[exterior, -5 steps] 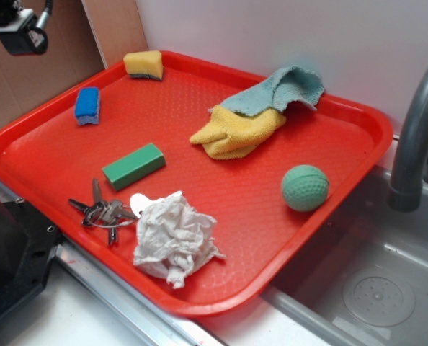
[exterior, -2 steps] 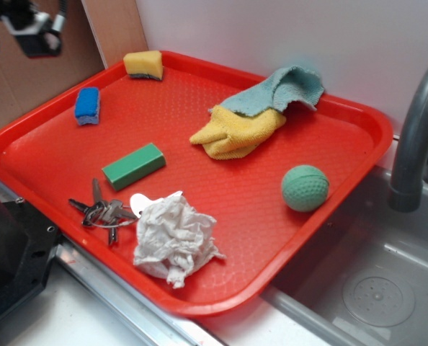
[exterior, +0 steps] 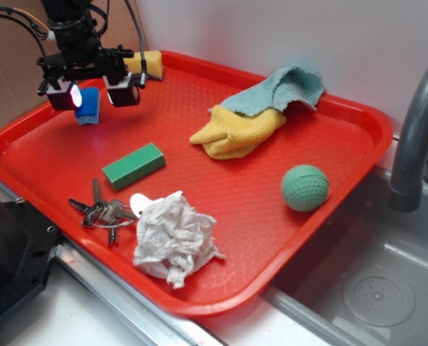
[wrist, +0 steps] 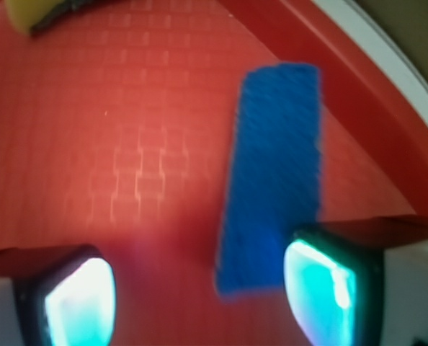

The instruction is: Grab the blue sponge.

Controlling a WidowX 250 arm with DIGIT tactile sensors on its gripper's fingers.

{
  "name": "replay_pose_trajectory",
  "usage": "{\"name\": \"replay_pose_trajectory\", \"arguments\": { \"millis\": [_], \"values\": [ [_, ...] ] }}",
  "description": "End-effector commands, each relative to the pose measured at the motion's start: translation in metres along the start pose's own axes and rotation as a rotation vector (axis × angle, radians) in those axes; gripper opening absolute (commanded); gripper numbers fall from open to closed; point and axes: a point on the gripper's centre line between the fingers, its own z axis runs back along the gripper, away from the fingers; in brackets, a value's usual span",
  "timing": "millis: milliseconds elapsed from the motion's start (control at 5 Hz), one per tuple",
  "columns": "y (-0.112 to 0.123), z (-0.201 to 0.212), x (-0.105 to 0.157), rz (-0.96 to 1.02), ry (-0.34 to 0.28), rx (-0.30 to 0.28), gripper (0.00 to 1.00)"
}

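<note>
The red tray [exterior: 344,144] was the largest item in view and carried everything else. It held, in descending size: a crumpled white paper [exterior: 174,241] near the front edge; a yellow cloth [exterior: 235,133] with a teal cloth [exterior: 286,90] lying partly over it toward the back; a green ball [exterior: 305,188] toward the sink side; a green block [exterior: 133,166]; a bunch of keys [exterior: 99,211] just beside the paper; a yellow sponge [exterior: 150,63] at the back corner; and the blue sponge [exterior: 90,108] near the tray's left rim.

The gripper [exterior: 91,92] hung above the blue sponge with the jaws wide apart and nothing held. In the wrist view the blue sponge [wrist: 275,173] lay flat on the tray, off-centre — its near end was overlapped by one lit fingertip [wrist: 322,288], while the other stood well apart over bare tray.

Judgement: the step in hand was alignment before descent. To do it well, the gripper should shift sideways until the sponge sat midway between the jaws, span its narrow width, then lower squarely — otherwise one fingertip would likely land on the sponge rather than beside it. The raised tray rim close by left little room on that side.
</note>
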Motion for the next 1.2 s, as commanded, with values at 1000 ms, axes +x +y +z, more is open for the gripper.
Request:
{"name": "replay_pose_trajectory", "arguments": {
  "millis": [1000],
  "values": [
    [0.039,0.019,0.016,-0.024,-0.157,-0.111,1.0]
  ]
}}
